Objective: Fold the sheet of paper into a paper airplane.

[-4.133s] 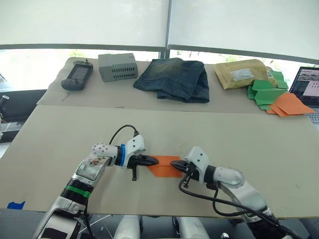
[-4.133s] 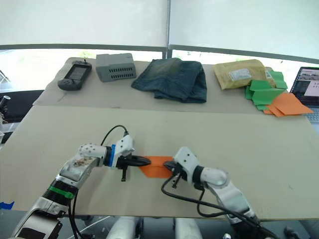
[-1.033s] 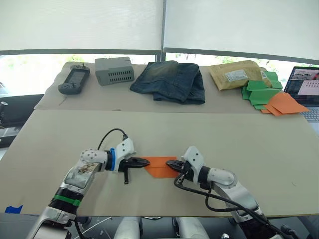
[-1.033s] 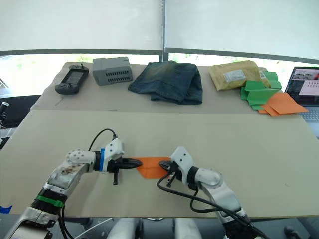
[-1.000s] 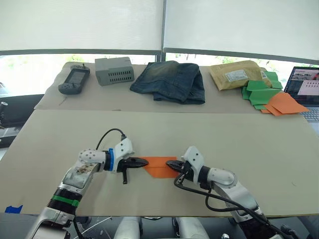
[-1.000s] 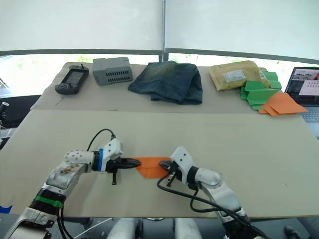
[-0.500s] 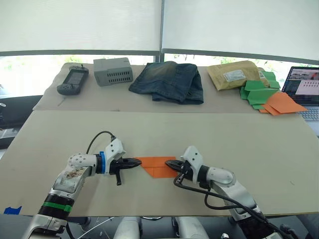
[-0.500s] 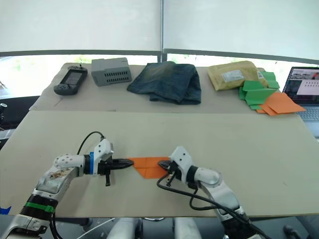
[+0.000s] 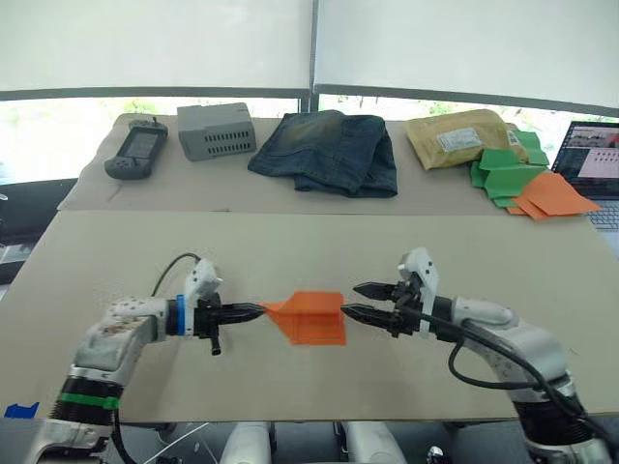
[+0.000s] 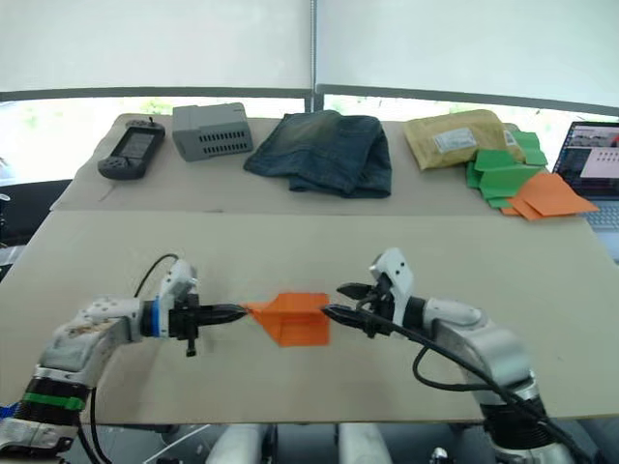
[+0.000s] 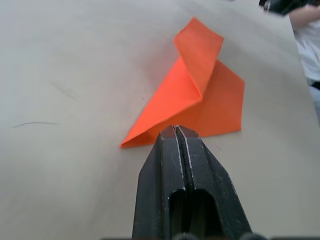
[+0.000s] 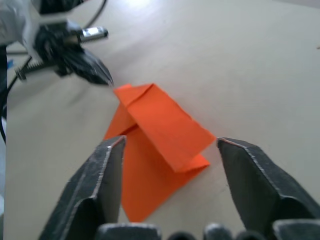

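Observation:
The sheet of paper (image 9: 309, 317) is bright orange and folded, lying near the table's front edge with one flap raised along its crease. My left gripper (image 9: 259, 309) is shut, its tip at the paper's pointed left end. In the left wrist view the shut fingertips (image 11: 175, 129) meet the paper (image 11: 200, 95) at its near edge; whether they pinch it I cannot tell. My right gripper (image 9: 353, 300) stands open just right of the paper, its fingers (image 12: 105, 165) spread on either side of the paper's (image 12: 155, 130) end without touching it.
On the far table strip lie a pile of green and orange papers (image 9: 522, 184), a padded envelope (image 9: 464, 140), folded jeans (image 9: 324, 155), a grey box (image 9: 215, 130) and a black handheld device (image 9: 133, 153). A laptop (image 9: 602, 155) sits at the right edge.
My right gripper has opened and risen, its fingertips still by the paper's right end. The paper's upper flap now stands up. My left gripper stays shut and has shifted slightly left.

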{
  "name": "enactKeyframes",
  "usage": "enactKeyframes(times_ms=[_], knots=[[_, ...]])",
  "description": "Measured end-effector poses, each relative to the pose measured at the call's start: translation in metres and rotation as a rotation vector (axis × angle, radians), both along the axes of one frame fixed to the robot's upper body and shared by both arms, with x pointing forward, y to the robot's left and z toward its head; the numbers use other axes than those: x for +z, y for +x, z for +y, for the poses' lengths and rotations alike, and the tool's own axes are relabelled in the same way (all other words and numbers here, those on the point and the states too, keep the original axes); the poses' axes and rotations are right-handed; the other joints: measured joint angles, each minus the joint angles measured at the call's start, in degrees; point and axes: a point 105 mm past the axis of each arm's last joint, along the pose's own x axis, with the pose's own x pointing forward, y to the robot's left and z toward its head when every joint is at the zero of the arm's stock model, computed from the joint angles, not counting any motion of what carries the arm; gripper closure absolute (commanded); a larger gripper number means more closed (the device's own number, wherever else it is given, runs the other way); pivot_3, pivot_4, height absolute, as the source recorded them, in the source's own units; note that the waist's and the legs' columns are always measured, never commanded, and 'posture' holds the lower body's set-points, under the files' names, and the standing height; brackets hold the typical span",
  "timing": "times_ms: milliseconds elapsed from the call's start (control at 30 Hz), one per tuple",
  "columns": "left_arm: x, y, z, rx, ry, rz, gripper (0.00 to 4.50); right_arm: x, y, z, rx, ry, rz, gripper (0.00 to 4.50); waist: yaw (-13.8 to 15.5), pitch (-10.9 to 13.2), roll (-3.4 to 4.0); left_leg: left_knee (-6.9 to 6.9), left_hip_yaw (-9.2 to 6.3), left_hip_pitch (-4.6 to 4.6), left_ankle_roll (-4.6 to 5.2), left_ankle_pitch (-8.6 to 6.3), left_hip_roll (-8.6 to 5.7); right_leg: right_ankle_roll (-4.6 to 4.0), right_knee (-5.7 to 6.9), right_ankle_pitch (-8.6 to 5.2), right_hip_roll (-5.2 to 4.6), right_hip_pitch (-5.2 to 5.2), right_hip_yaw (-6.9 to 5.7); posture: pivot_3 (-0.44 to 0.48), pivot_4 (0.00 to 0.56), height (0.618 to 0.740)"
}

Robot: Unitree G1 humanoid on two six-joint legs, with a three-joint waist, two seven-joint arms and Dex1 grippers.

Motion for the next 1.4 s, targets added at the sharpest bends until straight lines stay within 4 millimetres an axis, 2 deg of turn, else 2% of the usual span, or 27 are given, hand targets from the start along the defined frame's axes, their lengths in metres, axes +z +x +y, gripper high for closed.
enactKeyframes(times_ms=[133,233,333,533,700,867,1100,1333,1400], knots=[[0.008,-0.005,0.011,0.065,0.003,0.021,4.50,-0.013,0.005,-0.007,0.064,-0.087,0.059,0.47,0.03,0.19,-0.02,0.01,0.01,-0.10,0.01,-0.01,-0.06,0.09,-0.11,0.03,-0.07,-0.01,0.01,0.000,0.150,0.728],[0.008,-0.010,0.014,0.091,0.009,0.041,4.50,-0.018,0.009,-0.004,0.094,-0.079,0.104,0.47,0.05,0.34,-0.02,0.02,0.01,-0.15,0.01,0.00,-0.07,0.13,-0.12,0.05,-0.09,-0.03,0.02,0.000,0.150,0.728],[0.006,-0.013,0.015,0.117,0.026,0.047,3.70,-0.022,0.018,0.002,0.130,-0.087,0.141,0.43,-0.05,0.50,-0.03,0.04,0.03,-0.15,0.01,0.00,-0.07,0.15,-0.11,0.09,-0.08,-0.03,0.04,0.000,0.150,0.728],[0.005,-0.018,0.014,0.140,0.026,0.058,1.62,-0.018,0.034,0.011,0.140,-0.006,0.244,0.43,0.04,0.66,-0.05,0.06,0.01,-0.36,0.01,0.00,-0.07,0.11,-0.05,0.14,-0.08,-0.27,0.04,0.000,0.150,0.728],[0.005,-0.019,0.013,0.157,0.031,0.058,1.62,-0.017,0.029,0.017,0.186,0.070,0.398,0.43,0.17,0.66,-0.05,0.09,0.00,-0.66,0.01,0.00,-0.09,-0.23,0.00,0.36,-0.09,-0.55,0.05,0.000,0.150,0.728],[0.005,-0.019,0.014,0.173,0.039,0.055,1.57,-0.023,0.023,0.023,0.202,0.120,0.510,1.96,0.09,0.66,-0.05,0.10,0.02,-0.65,0.01,0.00,-0.13,-0.22,0.02,0.37,-0.09,-0.55,0.05,0.000,0.150,0.728],[0.002,-0.018,0.016,0.197,0.050,0.057,1.57,-0.016,0.025,0.021,0.195,0.168,0.508,4.41,0.05,0.66,-0.05,0.12,0.03,-0.63,0.01,0.00,-0.15,-0.14,0.04,0.35,-0.05,-0.56,0.05,0.000,0.150,0.728],[0.004,-0.015,0.017,0.207,0.055,0.044,1.57,0.015,0.029,0.026,0.234,0.224,0.346,4.46,0.02,0.66,-0.05,0.12,0.04,-0.63,0.01,0.00,-0.16,-0.13,0.05,0.36,-0.05,-0.56,0.05,0.000,0.150,0.728],[0.005,-0.012,0.019,0.216,0.052,0.042,1.57,0.032,0.043,0.029,0.208,0.171,0.164,4.46,-0.09,0.68,-0.03,0.13,0.10,-0.63,0.01,0.01,-0.16,0.01,0.05,0.33,-0.05,-0.62,0.06,0.000,0.150,0.728]])
